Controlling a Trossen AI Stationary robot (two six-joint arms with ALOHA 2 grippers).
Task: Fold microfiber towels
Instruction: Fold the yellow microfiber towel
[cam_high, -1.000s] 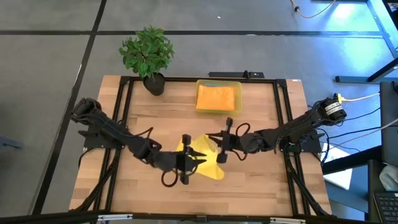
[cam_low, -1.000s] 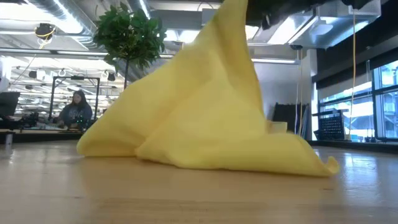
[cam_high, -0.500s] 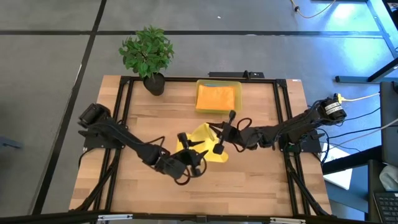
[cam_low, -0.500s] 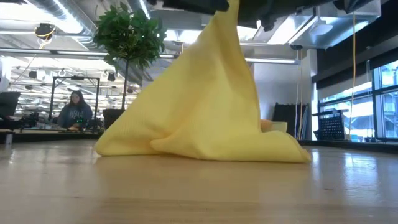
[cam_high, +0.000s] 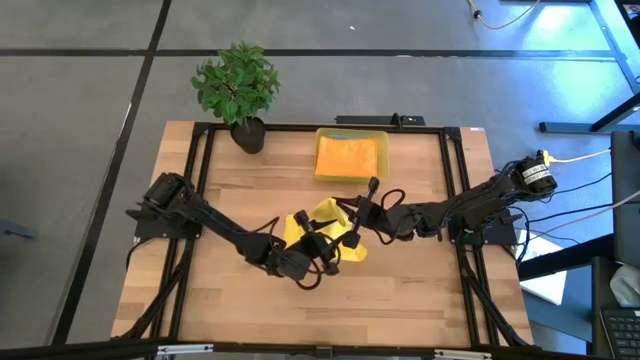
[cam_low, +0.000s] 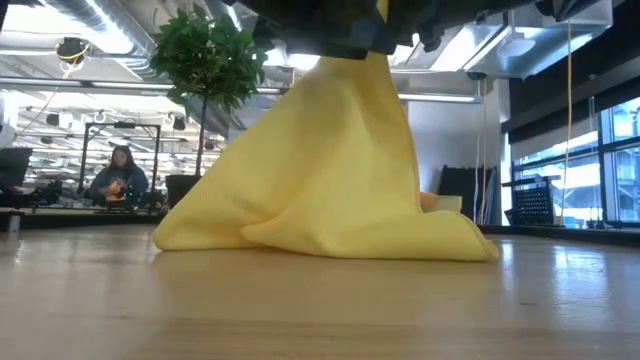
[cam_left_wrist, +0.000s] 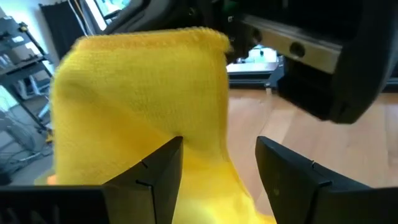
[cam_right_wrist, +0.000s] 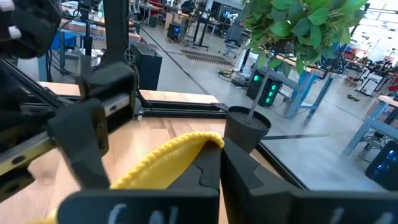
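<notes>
Tabletop: pale wooden tabletop (cam_high: 200, 300) is sitting inside a dark frame on a grey floor, with an open workshop showing beyond it in the low view.
Plant: potted plant (cam_high: 238, 88) is standing at the far left corner.
Left hand: left hand (cam_high: 322, 254) is reaching in low from the left, its fingers (cam_left_wrist: 152, 180) standing apart with nothing between them, just beside the cloth's raised edge.
Yellow towel: yellow towel (cam_high: 325, 222) is hanging in a tent near the tabletop's middle, its lower part resting on the wood; it is looking soft, light and limp, so a corner or hemmed edge is probably the best place to pinch.
Yellow bin: yellow bin (cam_high: 352, 133) is sitting at the far edge with an orange cloth (cam_high: 351, 156) lying inside.
Right hand: right hand (cam_high: 362, 213) is reaching in from the right, pinched shut on the towel's top fold and holding it up.
</notes>
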